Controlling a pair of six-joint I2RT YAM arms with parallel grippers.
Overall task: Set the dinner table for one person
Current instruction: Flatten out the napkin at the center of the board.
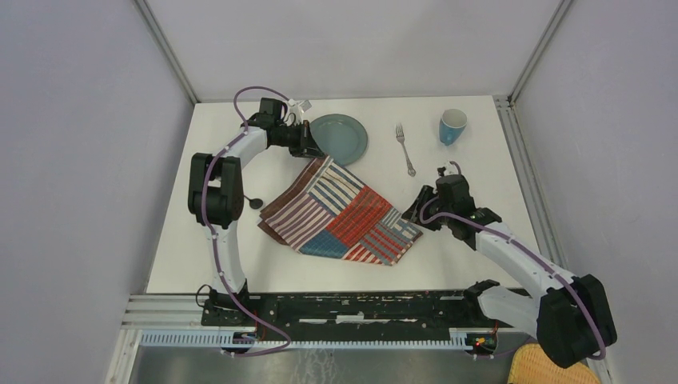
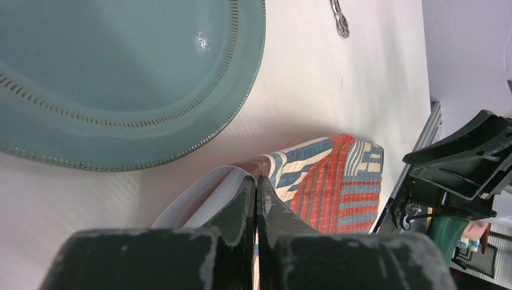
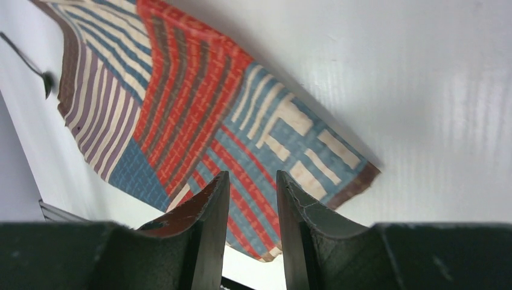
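A striped patchwork placemat (image 1: pixel 340 212) lies askew in the middle of the white dinner table (image 1: pixel 480 184). My left gripper (image 1: pixel 313 150) is shut on its far corner, right beside a teal plate (image 1: pixel 340 138). In the left wrist view the fingertips (image 2: pixel 256 181) pinch the cloth (image 2: pixel 338 181), whose white underside curls up on the left, and the plate (image 2: pixel 121 72) fills the top. My right gripper (image 1: pixel 416 212) hovers at the placemat's right corner. Its jaws (image 3: pixel 253 178) stand open above the cloth (image 3: pixel 193 103) with nothing between them.
A silver fork (image 1: pixel 404 149) lies right of the plate and a blue mug (image 1: pixel 452 126) stands at the back right. A small dark utensil (image 1: pixel 254 202) lies at the placemat's left edge. Metal rails (image 1: pixel 524 168) and grey walls bound the table.
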